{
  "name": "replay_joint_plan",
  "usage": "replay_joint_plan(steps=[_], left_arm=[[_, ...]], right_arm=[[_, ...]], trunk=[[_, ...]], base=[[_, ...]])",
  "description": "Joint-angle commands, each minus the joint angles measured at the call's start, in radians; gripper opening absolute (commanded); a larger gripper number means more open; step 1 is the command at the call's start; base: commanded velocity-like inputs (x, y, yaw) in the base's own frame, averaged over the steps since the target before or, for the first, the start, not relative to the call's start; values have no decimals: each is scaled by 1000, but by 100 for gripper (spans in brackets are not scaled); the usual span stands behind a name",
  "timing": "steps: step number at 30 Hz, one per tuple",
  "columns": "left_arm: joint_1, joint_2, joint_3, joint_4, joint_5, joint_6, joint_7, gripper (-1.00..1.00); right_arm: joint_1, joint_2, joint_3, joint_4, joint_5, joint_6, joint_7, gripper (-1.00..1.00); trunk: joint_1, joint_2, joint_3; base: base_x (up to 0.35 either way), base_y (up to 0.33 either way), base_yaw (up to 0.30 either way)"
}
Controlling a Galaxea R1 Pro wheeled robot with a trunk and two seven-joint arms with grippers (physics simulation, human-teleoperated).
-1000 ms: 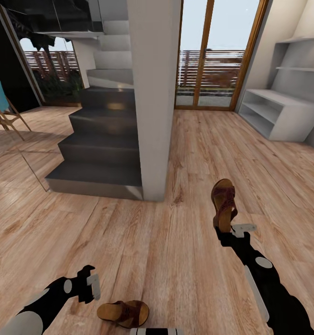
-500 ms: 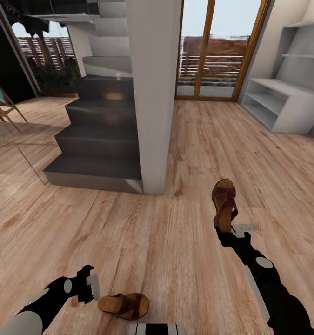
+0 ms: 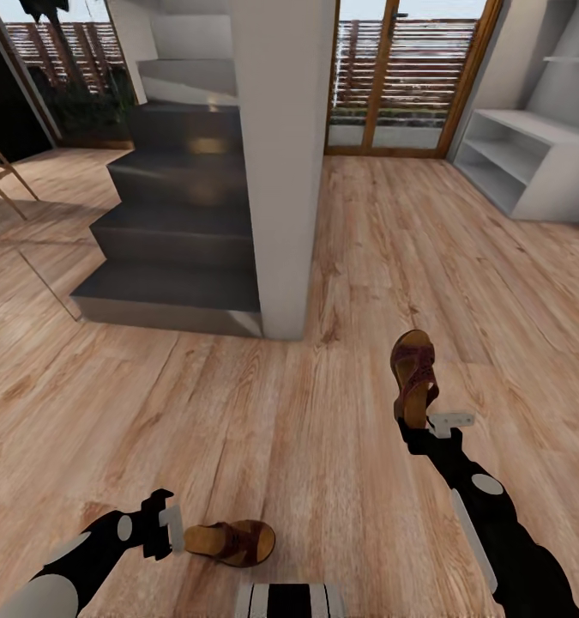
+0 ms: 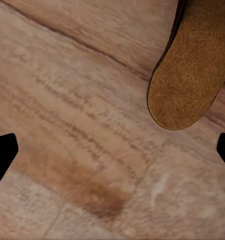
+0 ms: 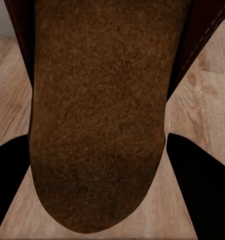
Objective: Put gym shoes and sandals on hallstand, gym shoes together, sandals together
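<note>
I count two dark brown woven-strap sandals. One sandal (image 3: 229, 542) lies on the wood-plank floor (image 3: 263, 429) at 6 o'clock, just beside my spread left claw (image 3: 171, 526). My right claw (image 3: 425, 422) pinches the other sandal (image 3: 413, 374) at 5 o'clock. The light-grey shelved hallstand (image 3: 529, 163) stands at 2 o'clock. I read no writing.

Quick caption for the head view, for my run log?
Right hand holds one dark brown woven-strap sandal aloft; left hand beside the second sandal on the wood-plank floor.
</note>
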Motion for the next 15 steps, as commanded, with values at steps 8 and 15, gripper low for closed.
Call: replay_joint_plan(steps=[8, 15], left_arm=[[-1, 2, -1, -2, -8, -5, 3, 100], [-1, 1, 0, -3, -9, -5, 4, 100]], right_arm=[[0, 0, -2, -2, -1, 6, 5, -100], [0, 0, -2, -2, -1, 6, 5, -100]], trunk=[[3, -2, -44], [4, -2, -56]], base=[[0, 0, 0], [0, 0, 0]])
